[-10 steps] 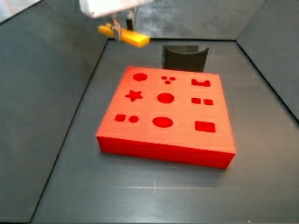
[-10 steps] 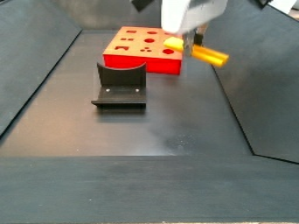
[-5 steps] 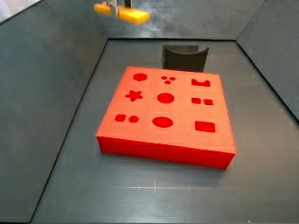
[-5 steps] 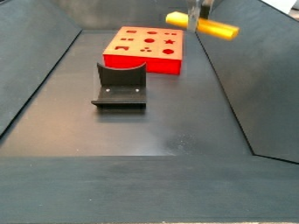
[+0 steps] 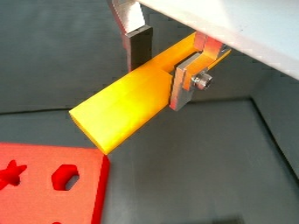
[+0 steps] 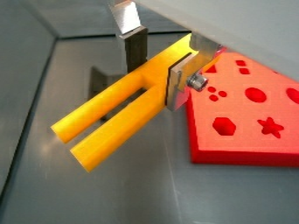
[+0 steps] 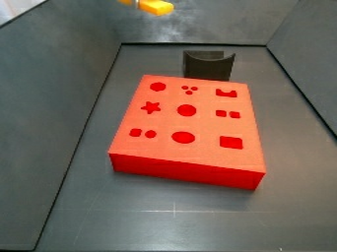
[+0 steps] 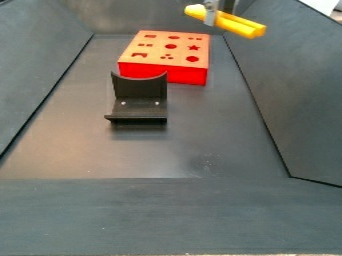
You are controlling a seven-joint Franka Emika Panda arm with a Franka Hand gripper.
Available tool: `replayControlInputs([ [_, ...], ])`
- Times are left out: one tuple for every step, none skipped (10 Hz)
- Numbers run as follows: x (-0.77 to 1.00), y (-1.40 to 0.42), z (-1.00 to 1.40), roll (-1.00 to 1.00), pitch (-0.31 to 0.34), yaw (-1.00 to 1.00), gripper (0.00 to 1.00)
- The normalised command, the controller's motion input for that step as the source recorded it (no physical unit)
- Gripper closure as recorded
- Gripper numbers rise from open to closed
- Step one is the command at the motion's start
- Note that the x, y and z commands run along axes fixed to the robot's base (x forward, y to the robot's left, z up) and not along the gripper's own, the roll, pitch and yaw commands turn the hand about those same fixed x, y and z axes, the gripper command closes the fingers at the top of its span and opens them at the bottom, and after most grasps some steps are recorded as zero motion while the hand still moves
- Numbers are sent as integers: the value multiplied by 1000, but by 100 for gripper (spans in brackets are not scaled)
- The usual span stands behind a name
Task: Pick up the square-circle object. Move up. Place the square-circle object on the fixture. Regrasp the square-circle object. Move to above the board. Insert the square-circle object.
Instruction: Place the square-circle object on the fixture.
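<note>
Since the earlier frame, the claw [image 5: 163, 61] has climbed, carrying the square-circle object [image 5: 135, 98] higher. In both wrist views its fingers [image 6: 177, 80] clamp the yellow bar. In both side views the object [image 7: 153, 6] hangs high above the surface [image 8: 174, 150], well apart from the board [image 7: 187, 127] and fixture [image 8: 138, 96].

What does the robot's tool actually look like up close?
In both wrist views, the tool has two flat silver metal fingers with dark pads, one fastened by a small silver screw. Above them sits a smooth white housing. No cables or markings show.
</note>
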Motion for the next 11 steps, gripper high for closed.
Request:
replayControlInputs([
  [1000,123,20,49,-22,-1000,100],
  [1000,117,15,54,-16,-1000,100],
  [1000,110,10,61,-8,-1000,100],
  [1000,104,5,71,0,-1000,100],
  [1000,96,0,88,17,-1000,100],
  [1000,91,-4,105,35,-1000,100],
  [1000,84,-6,131,60,-995,100],
  [1000,77,-10,129,77,-740,100],
  [1000,67,-11,126,98,-430,100],
  [1000,60,-10,124,112,-271,100],
  [1000,50,-7,116,129,-144,100],
])
